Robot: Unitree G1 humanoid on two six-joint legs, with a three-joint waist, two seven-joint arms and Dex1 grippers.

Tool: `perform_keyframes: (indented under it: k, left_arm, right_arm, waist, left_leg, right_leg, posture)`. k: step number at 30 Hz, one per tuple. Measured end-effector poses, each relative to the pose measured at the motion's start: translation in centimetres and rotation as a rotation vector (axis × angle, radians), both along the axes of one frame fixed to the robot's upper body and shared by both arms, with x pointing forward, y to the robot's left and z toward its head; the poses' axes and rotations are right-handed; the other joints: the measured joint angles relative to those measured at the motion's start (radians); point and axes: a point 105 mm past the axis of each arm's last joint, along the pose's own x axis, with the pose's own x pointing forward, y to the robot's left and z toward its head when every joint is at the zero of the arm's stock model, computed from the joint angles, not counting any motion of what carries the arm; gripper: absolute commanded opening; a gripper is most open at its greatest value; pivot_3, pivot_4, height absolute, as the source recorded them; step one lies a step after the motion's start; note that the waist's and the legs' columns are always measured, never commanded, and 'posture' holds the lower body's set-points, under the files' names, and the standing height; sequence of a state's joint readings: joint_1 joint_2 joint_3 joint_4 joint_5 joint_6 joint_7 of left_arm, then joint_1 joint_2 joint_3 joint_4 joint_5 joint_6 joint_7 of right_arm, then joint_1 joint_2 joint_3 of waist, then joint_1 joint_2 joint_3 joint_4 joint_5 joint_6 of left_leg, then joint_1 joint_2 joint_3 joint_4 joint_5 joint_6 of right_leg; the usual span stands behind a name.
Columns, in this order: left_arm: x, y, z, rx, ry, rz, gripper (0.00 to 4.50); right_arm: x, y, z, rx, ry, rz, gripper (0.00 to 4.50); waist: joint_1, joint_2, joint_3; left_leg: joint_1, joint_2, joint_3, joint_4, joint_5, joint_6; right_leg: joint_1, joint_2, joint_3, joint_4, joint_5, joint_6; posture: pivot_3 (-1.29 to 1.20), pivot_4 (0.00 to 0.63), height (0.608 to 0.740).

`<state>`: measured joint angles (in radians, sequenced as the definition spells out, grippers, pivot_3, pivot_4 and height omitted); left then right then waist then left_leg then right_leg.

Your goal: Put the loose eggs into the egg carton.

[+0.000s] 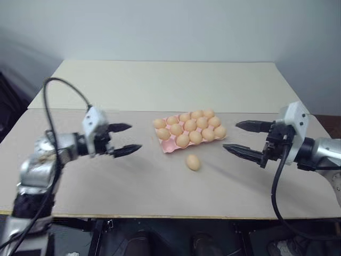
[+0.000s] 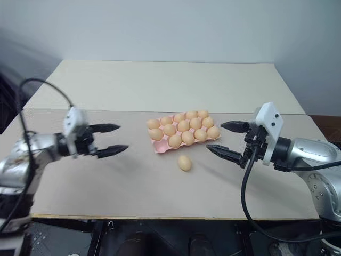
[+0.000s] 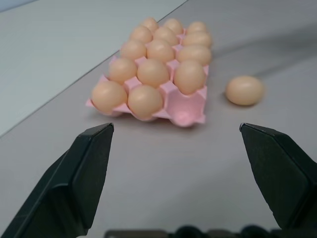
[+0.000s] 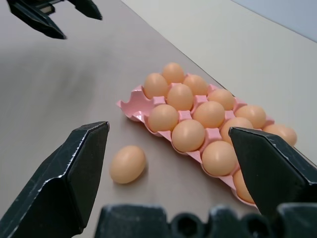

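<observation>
- Left eye view: the egg carton lies near the middle of the worktop, with all its cups filled save one at the near corner. One loose egg rests on the bare worktop just in front of that corner, apart from the carton. Your left claw hangs over the worktop well to the left of the carton, its fingers spread and empty. Your right claw hangs to the right of the egg, also spread and empty.
- Right eye view: the same layout. The loose egg lies between the two claws, nearer the right claw than the left claw. Neither claw touches anything.
- Left wrist view: between the spread fingers you see the egg carton with its single vacant cup at the corner closest to the loose egg.
- Right wrist view: the loose egg lies just beside the carton, low between the spread fingers. The left claw shows far across the worktop.
- Step in hand, as a judgement: one egg is left to be picked up, and nearly all the task looks done. Your next move calls for lowering a claw over the egg, most likely the left one, closing gently on its sides, then lifting it into the vacant corner cup without nudging its neighbours.
</observation>
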<state>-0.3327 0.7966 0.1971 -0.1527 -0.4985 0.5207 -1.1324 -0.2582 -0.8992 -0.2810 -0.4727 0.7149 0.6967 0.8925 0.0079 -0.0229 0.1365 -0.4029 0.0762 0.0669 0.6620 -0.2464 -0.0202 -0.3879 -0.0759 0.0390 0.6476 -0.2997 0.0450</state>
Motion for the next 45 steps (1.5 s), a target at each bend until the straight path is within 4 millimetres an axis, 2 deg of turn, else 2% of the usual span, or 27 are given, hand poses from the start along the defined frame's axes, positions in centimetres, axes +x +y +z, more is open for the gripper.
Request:
perform_keyframes:
  k: [2,5,7,10,14,18,22,25,29,32,37,42,45]
  left_arm:
    - [-1.6,1.1,0.2,-0.018,0.012,-0.005,4.43]
    - [-3.4,2.4,-0.7,-0.047,0.063,0.017,4.43]
    - [-3.9,2.3,-0.7,-0.060,0.070,0.016,4.43]
    - [-3.6,1.4,0.1,-0.084,0.033,0.010,4.43]
    - [-2.9,-2.0,0.6,-0.109,0.000,-0.066,4.43]
    - [-2.2,-7.1,0.2,-0.121,-0.007,-0.171,4.43]
    - [-1.3,-13.4,-1.7,-0.036,-0.015,-0.257,4.43]
    - [-0.3,-16.3,-3.1,0.052,-0.019,-0.269,4.43]
    - [0.9,-19.0,-3.5,0.102,-0.044,-0.260,4.43]
    - [1.1,-20.1,-4.4,0.168,-0.069,-0.269,4.43]
    - [1.7,-20.2,-7.1,0.288,-0.051,-0.256,4.43]
    - [2.2,-21.1,-7.4,0.319,-0.057,-0.245,4.43]
    - [2.5,-21.3,-7.3,0.332,-0.063,-0.243,3.87]
  right_arm:
    - [-0.1,-0.1,-0.1,-0.006,0.002,0.019,4.50]
    - [-0.1,-0.4,-0.4,-0.019,0.016,0.025,4.50]
    - [-0.1,-0.5,-0.5,-0.025,0.014,0.026,4.50]
    - [-0.1,-0.5,-0.4,-0.027,0.012,0.027,4.50]
    - [0.0,-0.6,-0.3,-0.034,0.006,0.017,4.50]
    - [0.2,-1.0,-0.3,-0.044,0.012,0.001,4.50]
    - [0.1,-1.6,-0.6,-0.058,0.022,-0.021,4.50]
    - [0.0,-2.0,-0.5,-0.061,0.020,-0.034,4.50]
    - [-0.1,-2.2,-0.4,-0.060,0.009,-0.053,4.50]
    - [-0.4,-2.0,-0.4,-0.062,0.002,-0.054,4.50]
    - [-0.5,-2.1,0.1,-0.059,-0.026,-0.073,4.50]
    - [-0.6,-2.0,0.2,-0.060,-0.034,-0.079,4.50]
    - [-0.7,-1.8,0.2,-0.057,-0.034,-0.080,4.50]
  waist:
    - [0.003,0.000,0.000]
    - [0.004,0.000,0.000]
    - [0.006,0.000,0.000]
    - [0.006,0.000,0.000]
    - [0.005,0.000,0.000]
    - [0.007,0.000,0.000]
    - [0.013,0.000,0.000]
    - [0.007,0.000,0.000]
    - [0.007,0.000,0.000]
    - [0.006,0.000,0.000]
    - [0.007,0.000,-0.001]
    - [0.007,0.000,0.000]
    - [0.008,0.000,0.000]
  left_leg:
    - [0.000,0.000,0.000,0.000,0.000,0.001]
    - [-0.001,0.000,0.000,0.000,-0.001,0.001]
    - [0.000,0.000,0.000,0.000,-0.001,0.001]
    - [0.001,0.000,0.000,0.000,-0.001,0.001]
    - [0.000,0.000,0.000,0.000,-0.001,0.001]
    - [-0.001,-0.001,0.000,0.000,-0.001,0.001]
    - [0.000,-0.002,0.000,0.001,-0.001,0.001]
    - [0.000,-0.002,-0.001,0.001,0.000,0.001]
    - [-0.001,-0.002,-0.001,0.001,0.000,0.001]
    - [-0.001,-0.002,-0.001,0.001,0.000,0.001]
    - [0.000,-0.002,-0.001,0.001,0.000,0.001]
    - [-0.001,-0.002,-0.001,0.001,0.000,0.001]
    - [-0.001,-0.003,-0.001,0.001,0.000,0.001]
  right_leg:
    - [0.000,0.000,0.000,0.000,0.000,0.000]
    - [-0.001,0.000,0.000,0.000,0.000,0.000]
    - [0.000,0.000,0.000,0.000,0.000,0.000]
    - [0.001,0.000,0.000,0.000,0.000,0.000]
    - [0.000,0.000,0.001,0.000,0.000,0.000]
    - [0.000,0.000,0.001,0.000,0.000,0.000]
    - [0.001,0.000,0.002,0.000,0.000,0.000]
    - [0.000,0.001,0.002,0.000,0.000,0.000]
    - [0.001,0.000,0.002,0.000,0.000,0.000]
    - [0.001,0.000,0.002,0.000,0.000,0.000]
    - [0.001,0.000,0.002,0.000,0.000,0.000]
    - [0.001,0.000,0.002,-0.001,0.000,0.001]
    - [0.001,0.000,0.002,0.000,0.000,0.001]
  posture:
    - [0.00,0.150,0.740]
    - [0.00,0.150,0.740]
    - [0.00,0.150,0.740]
    - [0.00,0.150,0.740]
    - [0.00,0.150,0.740]
    - [0.00,0.150,0.740]
    - [0.00,0.150,0.740]
    - [0.00,0.150,0.740]
    - [0.00,0.150,0.740]
    - [0.00,0.150,0.740]
    - [0.00,0.150,0.740]
    - [0.00,0.150,0.740]
    - [0.00,0.150,0.740]
